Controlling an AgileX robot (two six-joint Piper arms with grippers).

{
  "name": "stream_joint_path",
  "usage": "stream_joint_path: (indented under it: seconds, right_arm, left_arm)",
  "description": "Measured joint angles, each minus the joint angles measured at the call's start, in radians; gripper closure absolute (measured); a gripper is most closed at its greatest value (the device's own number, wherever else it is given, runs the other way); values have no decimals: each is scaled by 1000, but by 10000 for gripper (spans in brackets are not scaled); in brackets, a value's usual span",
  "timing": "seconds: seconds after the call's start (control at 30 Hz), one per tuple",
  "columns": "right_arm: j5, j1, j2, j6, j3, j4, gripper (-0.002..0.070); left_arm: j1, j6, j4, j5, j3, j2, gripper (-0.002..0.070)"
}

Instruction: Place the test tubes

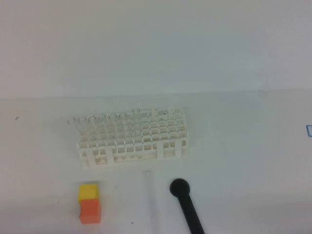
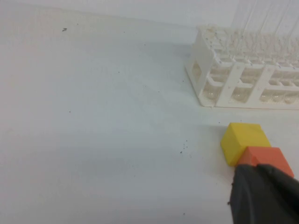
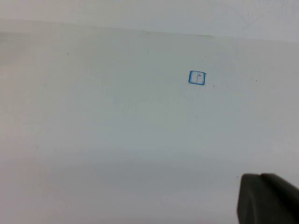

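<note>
A white test tube rack (image 1: pixel 131 139) stands in the middle of the table, with several clear tubes (image 1: pixel 113 120) upright along its back row. One clear test tube (image 1: pixel 151 200) lies flat on the table in front of the rack. Neither gripper shows in the high view. In the left wrist view my left gripper (image 2: pixel 254 169) is shut with nothing in it, its dark fingertips just short of an orange block (image 2: pixel 264 156), and the rack (image 2: pixel 243 79) stands beyond. My right gripper (image 3: pixel 261 179) is shut and empty, low over bare table.
An orange block (image 1: pixel 90 210) with a yellow block (image 1: pixel 88 191) against it sits front left. A black round-headed tool with a handle (image 1: pixel 181 188) lies right of the loose tube. A small blue square mark (image 3: pixel 196 78) is on the table at the right.
</note>
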Motion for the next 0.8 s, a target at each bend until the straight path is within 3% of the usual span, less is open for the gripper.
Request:
stream_joint_path:
  seconds: [0.63,0.8]
  right_arm:
    - [0,0,0,-4,0,0,678]
    - [0,0,0,-4,0,0,678]
  left_arm:
    - [0,9,86,-15,0,0,676]
    - [0,1,90,-142,0,0,676]
